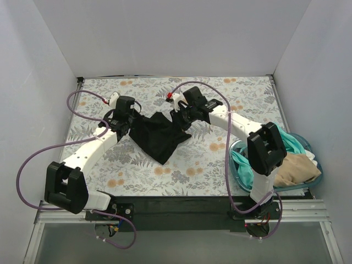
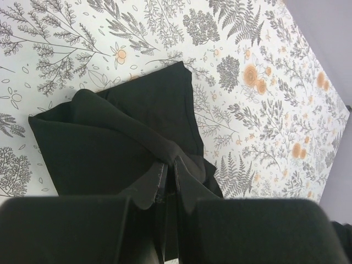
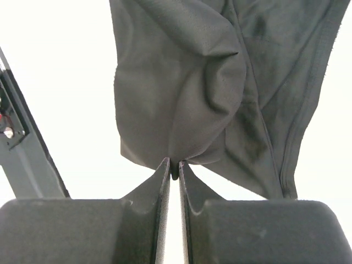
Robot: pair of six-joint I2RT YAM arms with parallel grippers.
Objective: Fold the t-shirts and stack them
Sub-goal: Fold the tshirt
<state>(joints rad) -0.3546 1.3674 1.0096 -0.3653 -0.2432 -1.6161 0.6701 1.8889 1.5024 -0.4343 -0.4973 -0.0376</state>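
Black t-shirt (image 1: 159,137) pinched at both ends; left gripper (image 2: 169,169), right gripper (image 3: 174,166) clamped on cloth.

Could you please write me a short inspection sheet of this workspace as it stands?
Surface: floral-patterned table.
Job's things: black t-shirt crumpled mid-table, unfolded; teal t-shirt and tan t-shirt piled in the blue tub at the right edge.
Clutter: nothing seen.
Grippers: left gripper and right gripper each pinch the black t-shirt.
Cables: purple cables loop off both arms.
Surroundings: plain white walls on three sides.
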